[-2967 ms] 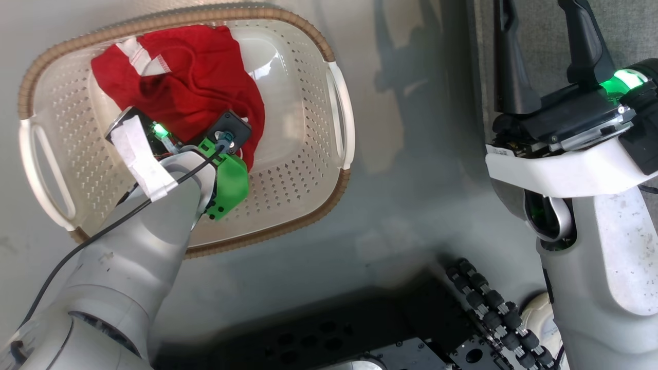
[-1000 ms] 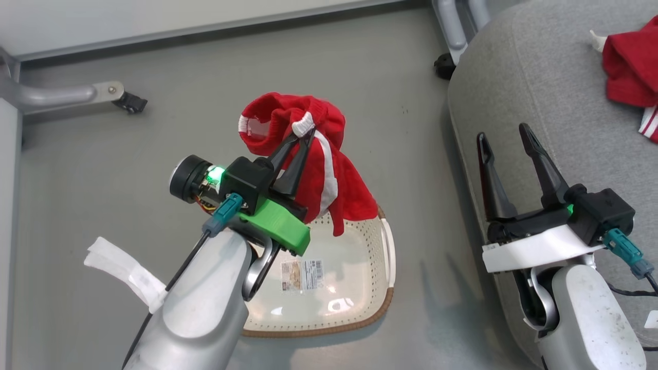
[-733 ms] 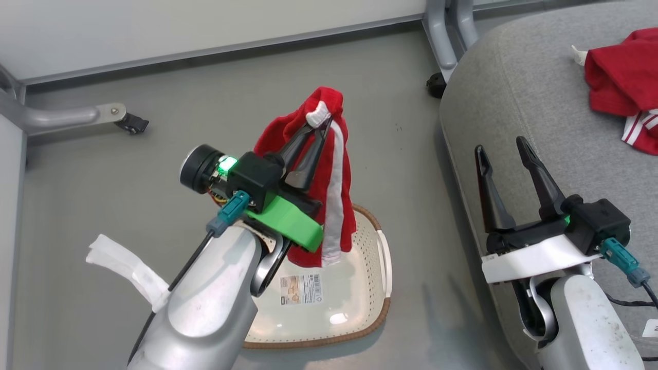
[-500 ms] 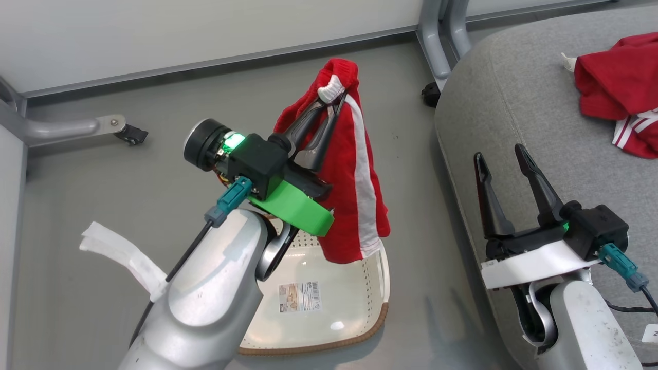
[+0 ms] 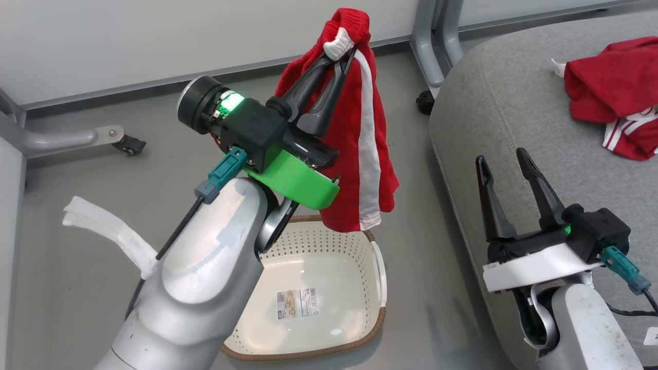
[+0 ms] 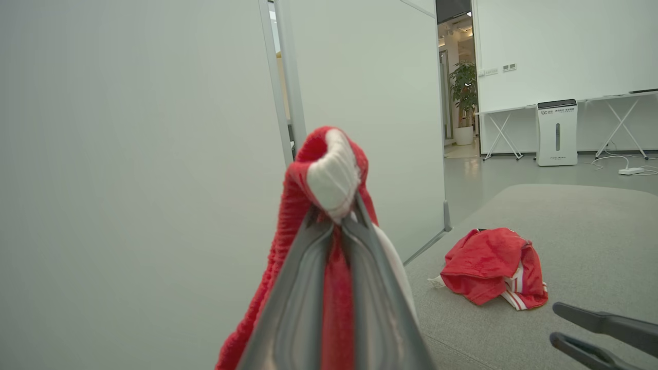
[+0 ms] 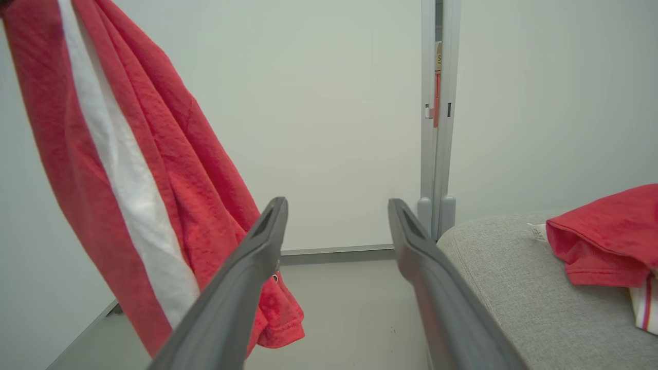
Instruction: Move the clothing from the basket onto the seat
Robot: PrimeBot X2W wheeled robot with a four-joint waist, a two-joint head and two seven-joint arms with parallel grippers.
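- Right, the left gripper (image 5: 343, 52) is raised high, its two dark fingers pinched tight at the tips on the white-trimmed edge of a red garment (image 5: 370, 154).
- In the left wrist view the fingers meet in a narrow wedge, with a wad of red and white fabric squeezed between them and bulging over the top.
- That garment hangs free in the air, a white stripe running down its length. In the head view its lower hem shows just over the far rim of the basket (image 5: 329, 241).
- The basket sits on the grey floor (image 5: 103, 205), and a printed sticker (image 5: 296, 303) shows on its cream bottom.
- Over on the right, the seat (image 5: 514, 113) carries a second red garment (image 5: 606, 92), crumpled, with white stripe trim at one edge, lying well back from the rounded edge nearest the basket.
- And the right gripper (image 5: 501, 155) is spread wide with nothing between its fingers, poised over the seat's near edge.
- Its own wrist view puts the hanging garment to the left of those fingers and the seat with its garment to the right.
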